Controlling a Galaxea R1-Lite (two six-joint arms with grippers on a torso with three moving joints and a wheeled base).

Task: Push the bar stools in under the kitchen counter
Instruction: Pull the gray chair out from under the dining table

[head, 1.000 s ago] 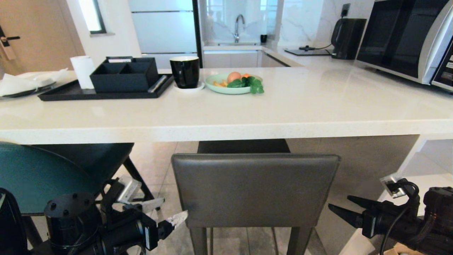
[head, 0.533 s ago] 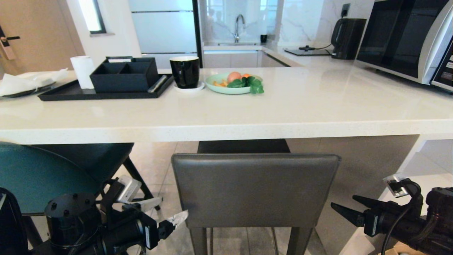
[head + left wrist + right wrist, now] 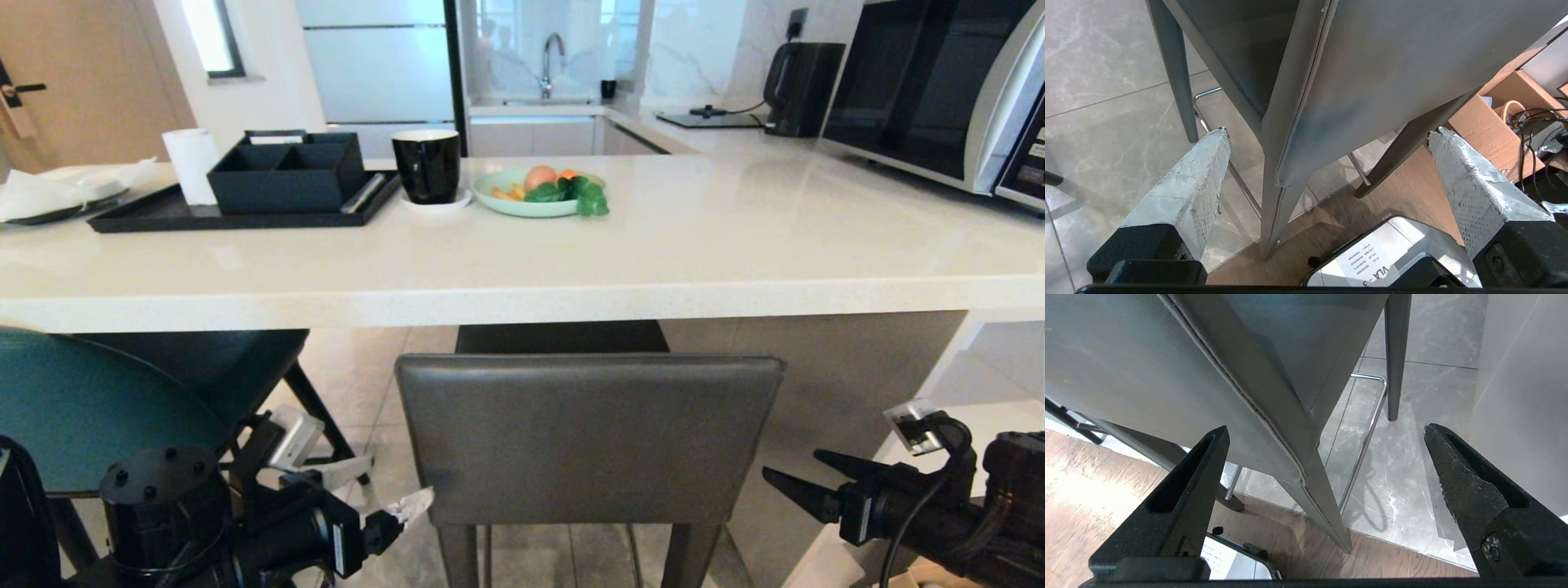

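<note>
The dark grey bar stool (image 3: 588, 441) stands in the middle with its seat under the kitchen counter (image 3: 522, 286) and its rectangular back just outside the counter's edge. The teal bar stool (image 3: 82, 408) is at the far left, its dark seat partly under the slab. My left gripper (image 3: 400, 483) is open at the lower left corner of the grey back. In the left wrist view that gripper (image 3: 1329, 130) straddles the back's edge (image 3: 1392, 61) without touching. My right gripper (image 3: 792, 465) is open just right of the back. Its fingers (image 3: 1326, 428) flank the back's other edge (image 3: 1147, 367).
On the counter are a black tray (image 3: 163, 214) with an organiser box, a black mug (image 3: 426, 166), a green plate (image 3: 531, 200) of fruit and a microwave (image 3: 939, 90). The counter's white side panel (image 3: 849, 367) stands right of the grey stool. A cardboard box (image 3: 1498, 122) lies on the floor.
Both grippers' fingers have spread a little wider. The right gripper has drawn slightly away to the right. Neither stool has moved.
</note>
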